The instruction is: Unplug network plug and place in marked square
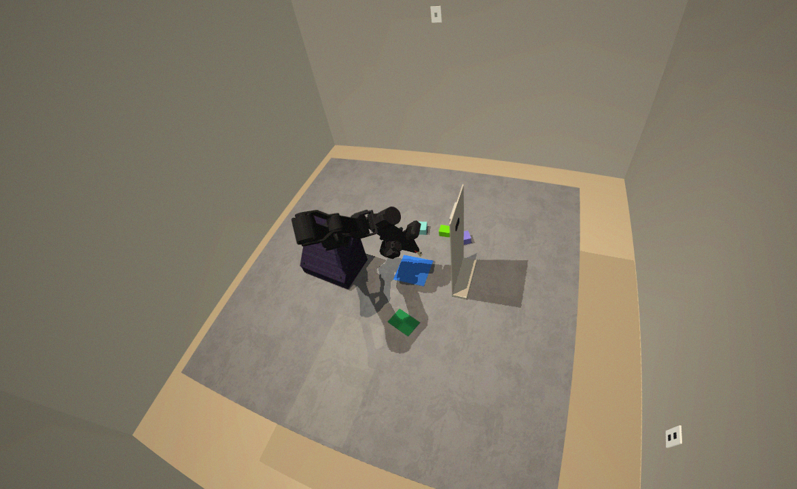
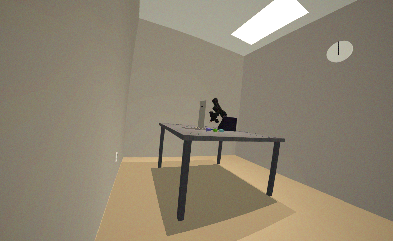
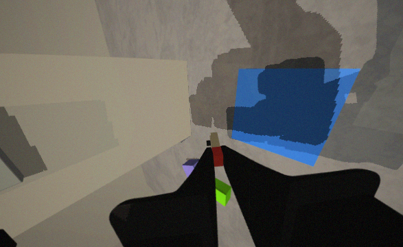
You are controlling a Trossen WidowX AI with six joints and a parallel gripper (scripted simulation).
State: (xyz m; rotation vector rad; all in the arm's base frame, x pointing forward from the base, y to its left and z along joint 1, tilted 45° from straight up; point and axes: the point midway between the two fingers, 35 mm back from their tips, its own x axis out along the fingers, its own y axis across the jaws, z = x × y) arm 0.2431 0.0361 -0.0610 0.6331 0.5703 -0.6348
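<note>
My gripper [image 1: 416, 250] [image 2: 210, 120] [image 3: 215, 151] is shut on the small plug, whose red part sits between the fingertips. The plug's tan end [image 3: 214, 138] sticks out beyond them, clear of the panel. The tab cannot be made out. The upright panel [image 1: 456, 267] [image 2: 201, 118] [image 3: 153, 89] stands beyond the fingers in the top view. The fingertips point down at a slant, above the table near the blue square [image 1: 413, 279] [image 3: 247, 89], which is partly in the arm's shadow. A green square [image 1: 403, 323] lies farther toward the front in the top view.
A turquoise block [image 1: 422, 227] [image 2: 221, 130], a lime block [image 1: 444, 230] [image 2: 215, 130] [image 3: 223, 194] and a purple block [image 1: 467, 238] [image 2: 208, 129] [image 3: 189, 168] lie behind the gripper in the top view. The dark arm base [image 1: 331, 261] [image 2: 229, 123] stands opposite the panel.
</note>
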